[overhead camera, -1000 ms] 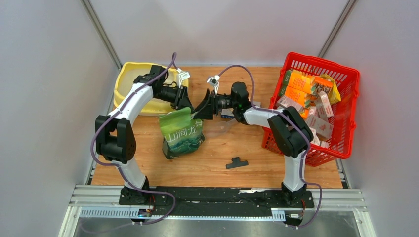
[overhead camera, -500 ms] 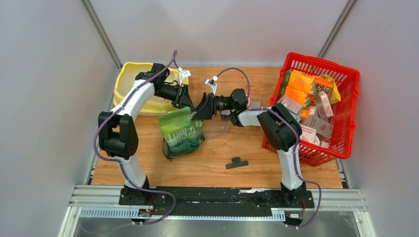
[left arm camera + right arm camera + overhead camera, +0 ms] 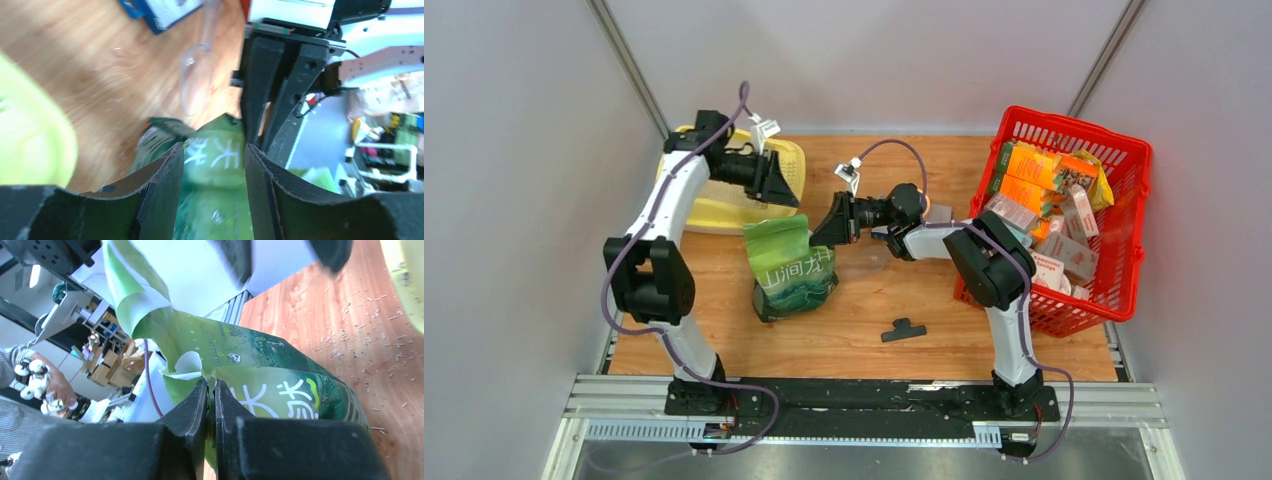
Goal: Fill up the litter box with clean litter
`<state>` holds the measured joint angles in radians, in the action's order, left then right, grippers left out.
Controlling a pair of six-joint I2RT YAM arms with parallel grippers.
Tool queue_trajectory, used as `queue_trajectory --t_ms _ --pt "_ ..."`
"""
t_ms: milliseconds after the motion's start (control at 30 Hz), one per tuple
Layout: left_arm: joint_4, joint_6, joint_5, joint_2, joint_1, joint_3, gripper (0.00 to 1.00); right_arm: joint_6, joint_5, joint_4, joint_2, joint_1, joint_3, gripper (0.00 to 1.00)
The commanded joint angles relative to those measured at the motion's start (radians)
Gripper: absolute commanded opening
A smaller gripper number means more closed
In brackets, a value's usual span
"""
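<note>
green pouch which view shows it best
Top external: the whole green pouch stands in view on the table. Left wrist catches only its blurred top; right wrist shows much of it, its upper edge pinched in the right tool.

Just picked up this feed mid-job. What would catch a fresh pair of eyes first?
The green pouch standing mid-table, its top edge pinched by the right gripper. The left gripper hangs open just beyond it, by the yellow tray at the far left. On the right sits a red basket packed with cartons.
</note>
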<state>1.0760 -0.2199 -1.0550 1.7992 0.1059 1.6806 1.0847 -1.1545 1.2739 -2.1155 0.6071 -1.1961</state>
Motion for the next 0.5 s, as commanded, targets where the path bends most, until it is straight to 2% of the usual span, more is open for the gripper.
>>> queue_trajectory --t_ms 0,67,100,233,333,467 --pt "0.059 -0.091 0.072 -0.159 -0.1 0.027 0.57 0.004 -0.04 0.156 0.117 0.033 0.024 0.06" --pt "0.058 -0.096 0.098 -0.265 -0.143 -0.043 0.6 -0.04 -0.034 0.055 0.164 0.031 0.047 0.0" --pt "0.061 -0.102 0.118 -0.303 -0.158 -0.068 0.61 -0.139 -0.031 -0.002 0.223 0.031 0.076 0.0" --pt "0.171 -0.225 0.156 -0.499 -0.253 -0.16 0.66 -0.455 0.001 -0.42 0.359 0.026 0.116 0.0" --pt "0.335 -0.399 0.178 -0.595 -0.288 -0.206 0.68 -0.601 0.027 -0.607 0.413 0.014 0.118 0.0" --pt "0.508 -0.698 0.174 -0.711 -0.295 -0.3 0.72 -0.657 0.042 -0.714 0.419 0.008 0.112 0.0"
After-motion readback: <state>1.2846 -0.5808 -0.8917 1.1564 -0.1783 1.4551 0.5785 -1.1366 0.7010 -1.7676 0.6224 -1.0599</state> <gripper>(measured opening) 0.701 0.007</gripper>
